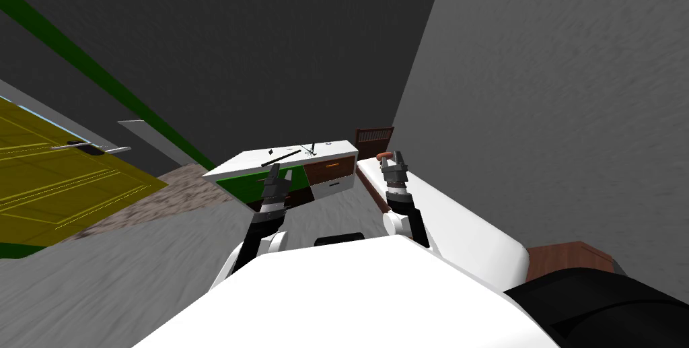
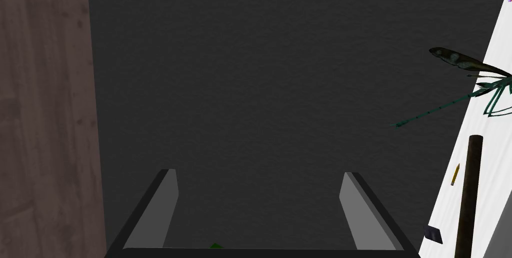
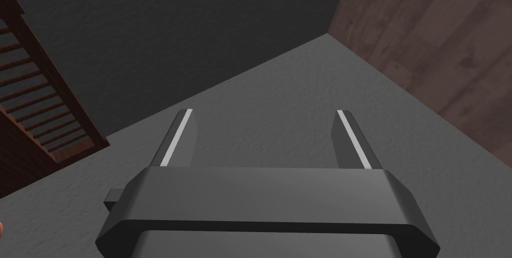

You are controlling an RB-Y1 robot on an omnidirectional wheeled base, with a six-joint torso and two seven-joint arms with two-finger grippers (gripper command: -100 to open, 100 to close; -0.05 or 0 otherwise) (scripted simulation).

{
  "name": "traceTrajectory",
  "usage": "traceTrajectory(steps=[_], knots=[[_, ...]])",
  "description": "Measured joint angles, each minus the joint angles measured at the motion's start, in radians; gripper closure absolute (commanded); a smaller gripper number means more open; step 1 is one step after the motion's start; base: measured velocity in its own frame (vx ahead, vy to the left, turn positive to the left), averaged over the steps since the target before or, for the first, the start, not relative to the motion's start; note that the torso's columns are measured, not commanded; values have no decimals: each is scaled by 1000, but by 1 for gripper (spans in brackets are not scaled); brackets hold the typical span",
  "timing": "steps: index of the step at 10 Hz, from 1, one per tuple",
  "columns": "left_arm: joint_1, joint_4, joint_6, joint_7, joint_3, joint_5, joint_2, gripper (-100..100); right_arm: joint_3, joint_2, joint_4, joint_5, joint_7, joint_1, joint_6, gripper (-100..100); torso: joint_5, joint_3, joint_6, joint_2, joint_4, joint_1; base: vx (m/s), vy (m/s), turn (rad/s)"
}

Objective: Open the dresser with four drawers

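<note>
Left gripper (image 2: 260, 176), right gripper (image 3: 265, 115) spread, dresser (image 1: 331, 169) ahead

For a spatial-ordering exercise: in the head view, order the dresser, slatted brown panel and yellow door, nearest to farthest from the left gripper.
1. dresser, directly ahead of the left gripper.
2. slatted brown panel, to its right.
3. yellow door, far left.

Dresser (image 1: 330, 170): low, wide, white top. 4 drawer fronts, 2x2: green upper L, brown upper R w/ orange handle (image 1: 331, 164), dark brown lower L (partly hidden), white lower R. All flush, shut. Upright, back to dark wall (image 1: 269, 41), beside bed (image 1: 457, 223).
</note>
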State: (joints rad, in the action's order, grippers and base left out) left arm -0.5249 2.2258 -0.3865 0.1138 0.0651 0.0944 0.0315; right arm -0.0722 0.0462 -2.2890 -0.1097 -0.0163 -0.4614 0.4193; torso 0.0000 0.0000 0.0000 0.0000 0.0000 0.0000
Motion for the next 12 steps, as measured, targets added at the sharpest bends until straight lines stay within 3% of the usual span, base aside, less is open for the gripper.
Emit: traceTrajectory(steps=[2,9,10,12], knots=[[0,0,0,0,0,0,0,0,0,0,0,0,0,0,0,0,0,-209,0,104,105,0,0,0,0],[0,0,0,0,0,0,0,0,0,0,0,0,0,0,0,0,0,-1234,0,618,617,0,0,0,0],[0,0,0,0,0,0,0,-100,0,0,0,0,0,0,0,0,0,-1382,0,691,691,0,56,-15,14],[10,-32,-4,0,-10,-5,51,-100,0,0,0,0,0,0,0,0,0,-1473,0,731,733,-1,96,-35,19]])
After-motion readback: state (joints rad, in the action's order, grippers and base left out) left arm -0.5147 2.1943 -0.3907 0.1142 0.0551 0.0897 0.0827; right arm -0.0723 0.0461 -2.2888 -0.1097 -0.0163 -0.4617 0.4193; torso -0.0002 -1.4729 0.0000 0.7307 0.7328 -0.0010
